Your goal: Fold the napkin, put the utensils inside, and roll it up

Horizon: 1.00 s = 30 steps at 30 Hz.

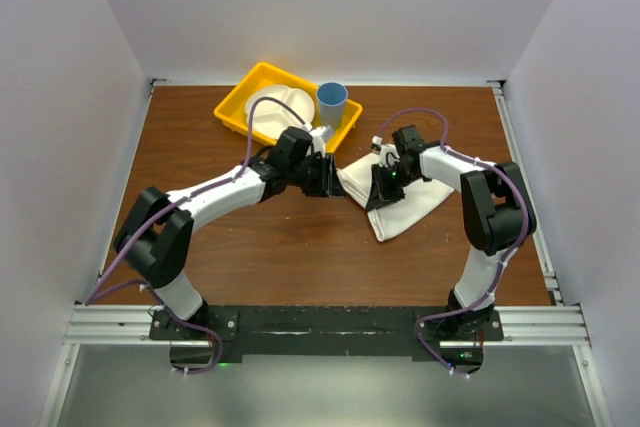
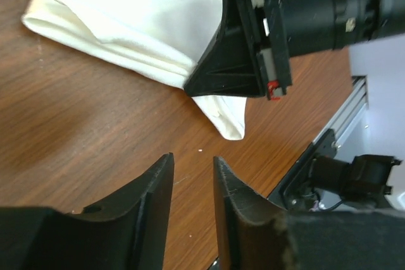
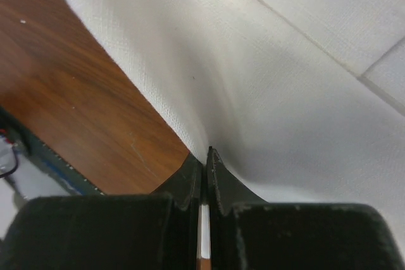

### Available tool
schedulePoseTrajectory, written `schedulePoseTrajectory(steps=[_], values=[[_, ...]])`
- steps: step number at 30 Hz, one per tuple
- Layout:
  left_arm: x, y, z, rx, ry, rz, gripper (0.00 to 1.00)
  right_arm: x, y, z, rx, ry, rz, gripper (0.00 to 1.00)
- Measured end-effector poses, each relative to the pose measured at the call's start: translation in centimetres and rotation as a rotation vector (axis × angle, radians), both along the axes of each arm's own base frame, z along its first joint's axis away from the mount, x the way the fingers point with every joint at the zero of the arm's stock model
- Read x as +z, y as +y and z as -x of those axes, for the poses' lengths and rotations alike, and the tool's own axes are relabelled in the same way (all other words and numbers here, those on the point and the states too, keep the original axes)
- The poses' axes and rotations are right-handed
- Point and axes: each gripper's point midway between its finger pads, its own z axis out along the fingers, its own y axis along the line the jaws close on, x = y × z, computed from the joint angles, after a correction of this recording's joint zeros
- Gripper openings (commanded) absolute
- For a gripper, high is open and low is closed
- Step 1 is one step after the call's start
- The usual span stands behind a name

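Napkin (image 1: 415, 202) lies on the table (image 1: 290, 257), right of centre, near-right of the tray (image 1: 232, 107). It's folded over. The left wrist view shows the napkin (image 2: 126, 17) with several layers stacked along one edge and one loose corner poking out under the right gripper (image 2: 188, 85).

Right gripper (image 1: 378, 197) sits at the napkin's left edge, tips down at table level. In its own wrist view the right gripper (image 3: 205, 156) has its fingers (image 3: 221, 181) pressed together on a thin white strip of cloth, so it's clamped on the napkin. The napkin (image 3: 285, 93) fills most of that view and rises in a soft ridge into the fingertips. Bare wood shows to the left.

Left gripper (image 1: 335, 179) is just left of the napkin, raised well over the table, tips pointing toward the right gripper. The two are near each other, not touching. In the wrist view the left gripper (image 2: 193, 159) has its fingers (image 2: 155, 188) a little apart, with nothing between them and only wood under the gap. It's off the cloth.

Tray is yellow, at far centre. It holds a white divided plate (image 1: 270, 112) and a blue cup (image 1: 332, 99), the cup upright at the right end. In the top view the left arm's wrist overlaps the tray's near edge. I can't tell whether it touches.
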Motion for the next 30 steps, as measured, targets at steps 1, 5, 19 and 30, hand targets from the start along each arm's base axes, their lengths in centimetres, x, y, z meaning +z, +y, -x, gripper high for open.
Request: schedulePoseTrajectory(steps=[1,5,19,30], values=[[-0.4,-0.3,0.1,-0.012,-0.003,-0.012,0.31,-0.1,-0.1,0.0,-0.008,0.017,-0.022,0.00],[-1.5,-1.5,0.6,-0.056,-0.014,-0.051,0.30,-0.5,-0.9,-0.3,-0.052,0.092,-0.129,0.00],[-4.4,-4.0,0.0,-0.124,-0.042,-0.138,0.25,-1.0,-2.5,-0.9,-0.164,0.263,-0.360,0.00],[-4.7,-7.0,-2.1,-0.143,-0.049,-0.091,0.16,-1.1,-3.0,-1.4,-0.211,0.376,-0.414,0.00]])
